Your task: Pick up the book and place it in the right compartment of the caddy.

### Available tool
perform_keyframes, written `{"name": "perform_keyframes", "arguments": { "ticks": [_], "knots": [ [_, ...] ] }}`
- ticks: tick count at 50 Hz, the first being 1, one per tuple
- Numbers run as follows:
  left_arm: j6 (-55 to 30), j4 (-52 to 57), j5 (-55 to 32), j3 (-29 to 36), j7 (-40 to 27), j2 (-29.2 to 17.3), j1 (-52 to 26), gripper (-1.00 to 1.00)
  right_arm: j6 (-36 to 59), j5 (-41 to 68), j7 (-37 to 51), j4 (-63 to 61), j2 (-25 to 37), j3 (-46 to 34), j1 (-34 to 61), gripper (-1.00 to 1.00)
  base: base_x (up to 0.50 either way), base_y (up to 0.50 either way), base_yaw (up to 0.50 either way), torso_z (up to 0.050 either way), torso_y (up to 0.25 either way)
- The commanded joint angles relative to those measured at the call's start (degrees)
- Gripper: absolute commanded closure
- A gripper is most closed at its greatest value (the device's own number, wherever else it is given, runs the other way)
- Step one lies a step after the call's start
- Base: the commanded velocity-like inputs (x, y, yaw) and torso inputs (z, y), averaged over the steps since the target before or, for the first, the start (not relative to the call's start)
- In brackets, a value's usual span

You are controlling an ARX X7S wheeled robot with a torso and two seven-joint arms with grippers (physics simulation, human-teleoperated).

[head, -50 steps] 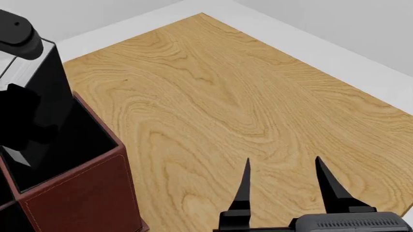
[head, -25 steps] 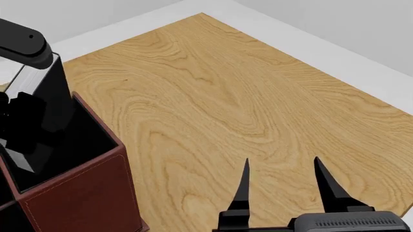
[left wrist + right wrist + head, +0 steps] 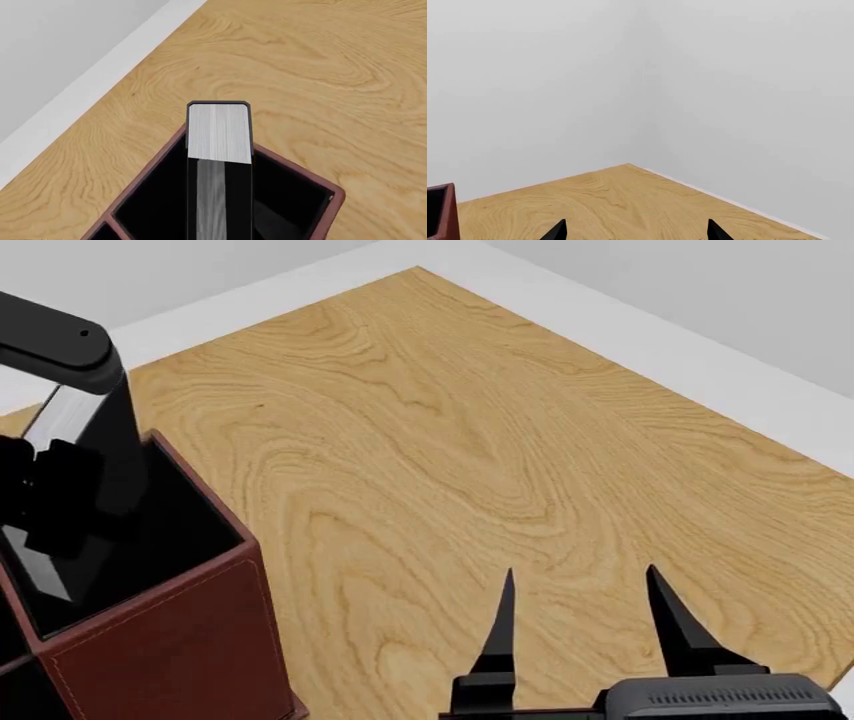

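Black book (image 3: 219, 135), one, standing in one caddy (image 3: 160, 640)

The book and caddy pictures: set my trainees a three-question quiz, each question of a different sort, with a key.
1. True or false: the book stands upright with its lower part inside the caddy.
2. Multiple choice: the right pincer is
A. shut on the book
B. open over bare wood, holding nothing
C. inside the caddy
3. Fill in: in the left wrist view, the book's top edge shows pages coloured ____.

Key: 1 true; 2 B; 3 white.
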Motion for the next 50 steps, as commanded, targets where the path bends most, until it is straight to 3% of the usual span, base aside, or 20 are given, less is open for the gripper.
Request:
{"name": "perform_keyframes", "arguments": {
  "ticks": [1,50],
  "knots": [
    [0.79,-1.50,4.09,0.16,0.72,0.34,0.35,1.00,-0.02,0.00,0.19,0.21,0.08,-0.22,0.11,-1.00,0.00,0.00,0.00,0.000,0.010],
    [4.95,-16.53,19.38,5.59,15.77,5.55,4.76,1.00,-0.86,0.09,0.30,2.04,0.24,-1.09,0.62,-1.00,0.00,0.00,0.00,0.000,0.002]
  ]
}}
